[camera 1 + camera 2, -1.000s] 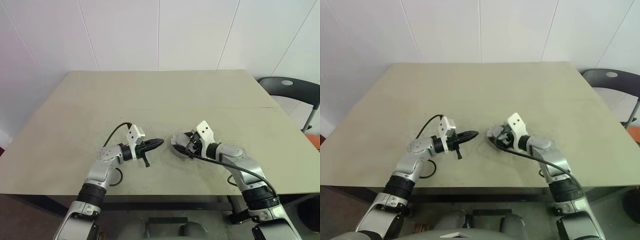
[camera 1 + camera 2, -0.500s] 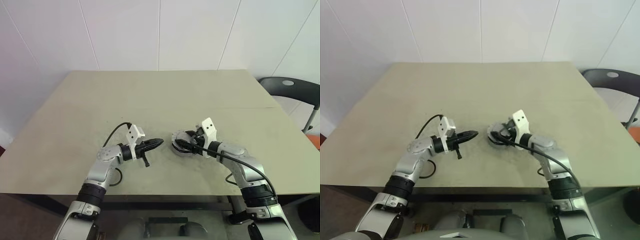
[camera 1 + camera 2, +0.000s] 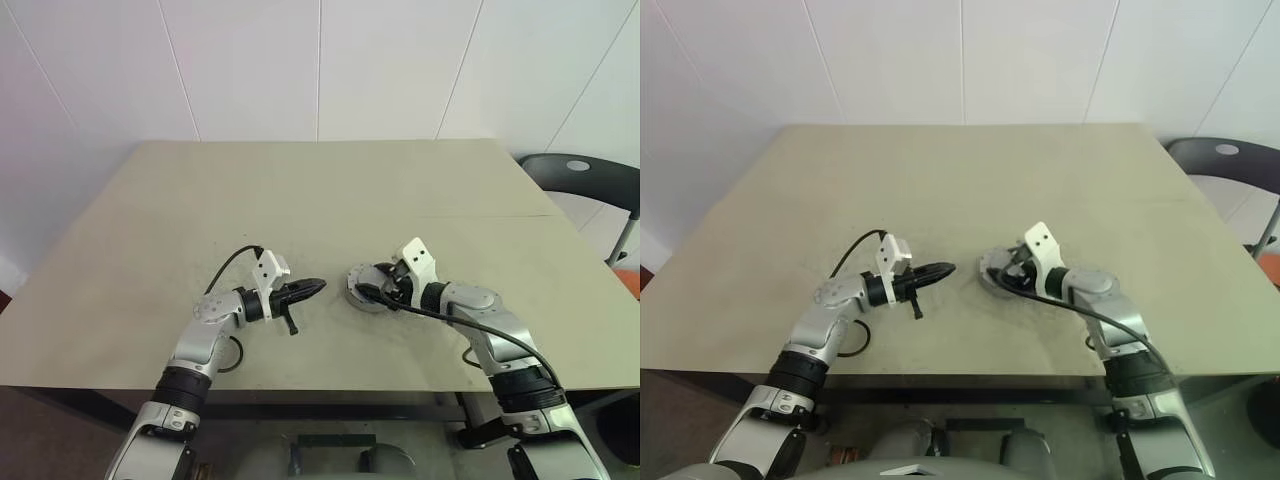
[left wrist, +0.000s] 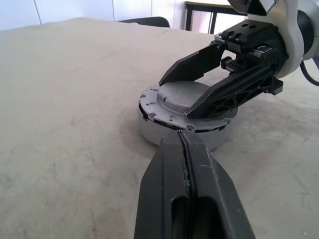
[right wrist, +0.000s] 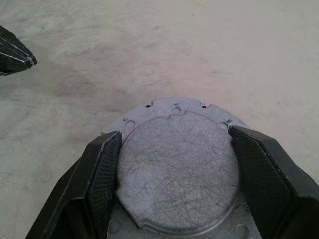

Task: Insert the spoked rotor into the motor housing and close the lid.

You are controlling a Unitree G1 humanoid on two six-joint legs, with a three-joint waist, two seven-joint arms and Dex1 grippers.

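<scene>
The motor housing, a round silver puck, sits flat on the table between my arms. A flat grey plate with small holes and a raised round centre covers its top, so no windings show. I cannot tell whether this plate is the lid. The spoked rotor is hidden. My right gripper lies over the puck, its fingers spread wide and pressed against both sides of the raised centre. My left gripper is shut and empty, hovering level just left of the puck and pointing at it.
A dark chair stands past the table's right edge. Bare tabletop stretches far behind and to both sides of the puck. The table's front edge runs close below both arms, and a black cable trails from each wrist.
The right gripper set the tilted puck down flat, then drew slightly to the right with it. The left arm stayed still.
</scene>
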